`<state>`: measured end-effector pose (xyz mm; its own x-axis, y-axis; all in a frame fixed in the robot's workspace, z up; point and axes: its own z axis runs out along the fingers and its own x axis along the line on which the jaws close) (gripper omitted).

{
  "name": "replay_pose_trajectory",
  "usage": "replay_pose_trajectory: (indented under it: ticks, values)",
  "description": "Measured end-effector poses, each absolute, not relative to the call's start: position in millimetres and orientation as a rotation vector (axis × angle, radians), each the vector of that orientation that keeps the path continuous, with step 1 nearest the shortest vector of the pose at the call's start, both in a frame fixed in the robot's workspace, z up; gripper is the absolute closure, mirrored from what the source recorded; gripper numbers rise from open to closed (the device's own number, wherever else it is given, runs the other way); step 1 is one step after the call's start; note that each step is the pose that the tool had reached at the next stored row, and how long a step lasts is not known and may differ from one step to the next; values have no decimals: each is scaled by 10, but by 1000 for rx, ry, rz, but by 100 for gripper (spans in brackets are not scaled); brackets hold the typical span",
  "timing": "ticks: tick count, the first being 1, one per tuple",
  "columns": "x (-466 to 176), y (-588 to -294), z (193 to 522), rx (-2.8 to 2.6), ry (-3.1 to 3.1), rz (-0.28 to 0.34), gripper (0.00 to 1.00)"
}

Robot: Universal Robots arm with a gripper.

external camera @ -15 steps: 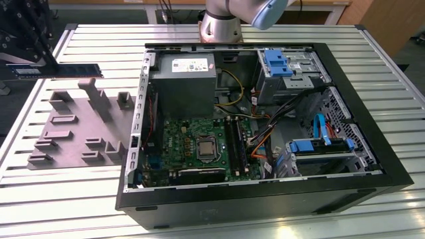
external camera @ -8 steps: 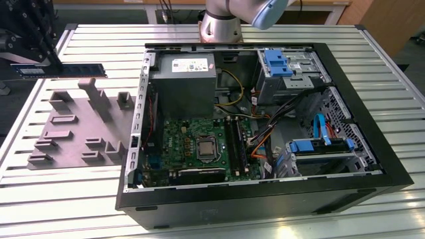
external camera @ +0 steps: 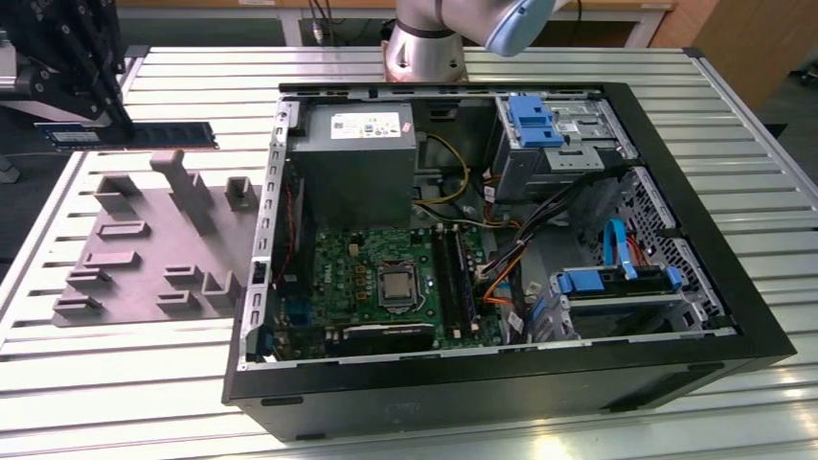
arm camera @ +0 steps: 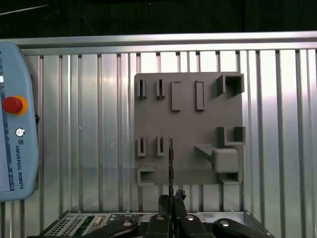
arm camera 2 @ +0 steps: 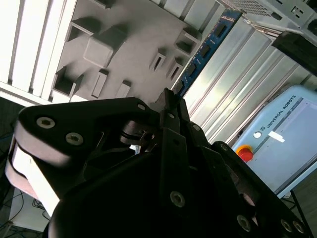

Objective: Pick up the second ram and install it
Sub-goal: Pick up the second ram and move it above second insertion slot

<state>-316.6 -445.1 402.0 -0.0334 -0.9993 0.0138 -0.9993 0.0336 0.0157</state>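
My gripper (external camera: 113, 120) hangs at the exterior view's far left, above the grey fixture plate (external camera: 141, 244). It is shut on the second ram (external camera: 141, 135), a long dark blue-green stick with black chips, held level and on edge above the plate. In the first wrist view the ram (arm camera: 171, 158) shows edge-on as a thin dark line running out from the gripper (arm camera: 171, 199). In the second wrist view the ram (arm camera 2: 205, 49) stretches away from the gripper (arm camera 2: 171, 101) past the plate's edge.
An open computer case (external camera: 715, 287) lies in the middle of the slatted metal table (external camera: 128, 383), with a green motherboard (external camera: 345, 278) and long black slots (external camera: 450, 278) inside. Blue drive brackets (external camera: 531, 120) and cables fill its right side. A teach pendant (arm camera: 15, 124) lies beyond the plate.
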Motion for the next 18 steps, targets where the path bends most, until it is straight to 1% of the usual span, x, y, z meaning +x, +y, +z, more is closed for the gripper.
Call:
replay_pose_trajectory:
  ticks: [18]
  values:
    - [-2922,-4451,4020,2169,-2243,-3,86]
